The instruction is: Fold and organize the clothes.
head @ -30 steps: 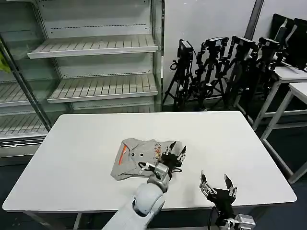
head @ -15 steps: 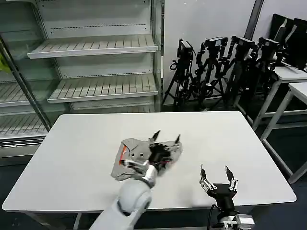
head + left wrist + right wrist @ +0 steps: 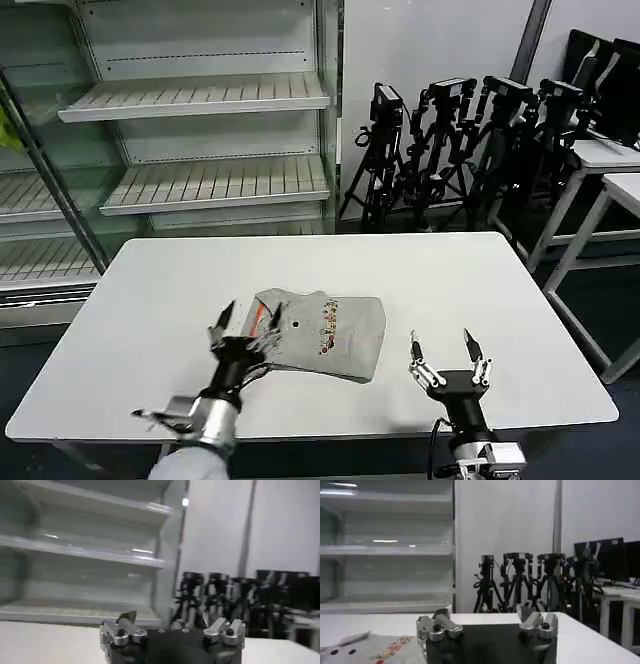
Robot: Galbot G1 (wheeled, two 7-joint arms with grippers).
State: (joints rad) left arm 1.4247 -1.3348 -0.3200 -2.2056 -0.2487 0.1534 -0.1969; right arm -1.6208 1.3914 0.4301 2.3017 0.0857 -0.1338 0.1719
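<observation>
The left gripper (image 3: 247, 317) has come off the shirt (image 3: 318, 332) since a moment ago and now hangs at the shirt's left edge, nearer the left front of the table (image 3: 150, 300), with its fingers spread wide and nothing between them; a second ago it lay over the shirt's right part, by the printed patch (image 3: 328, 326). In the left wrist view the same gripper (image 3: 171, 625) shows its two fingers well apart, pointing toward the far shelves (image 3: 85, 555). The right gripper (image 3: 442, 353) has barely shifted: it waits near the front right of the table, to the right of the shirt and apart from it, fingers also spread wide and empty. The right wrist view shows this gripper (image 3: 487, 617) with both fingers apart, and a bit of the grey shirt (image 3: 365, 650) with its coloured print lying on the table beside it. The shirt lies folded in a compact rectangle around the middle of the white table, flatter than before, its collar with orange trim (image 3: 258, 318) at the left end and the patch near the middle. Beyond the table stand the empty shelves (image 3: 200, 100) on the far left and a row of black tripods (image 3: 460, 150) on the far right.
</observation>
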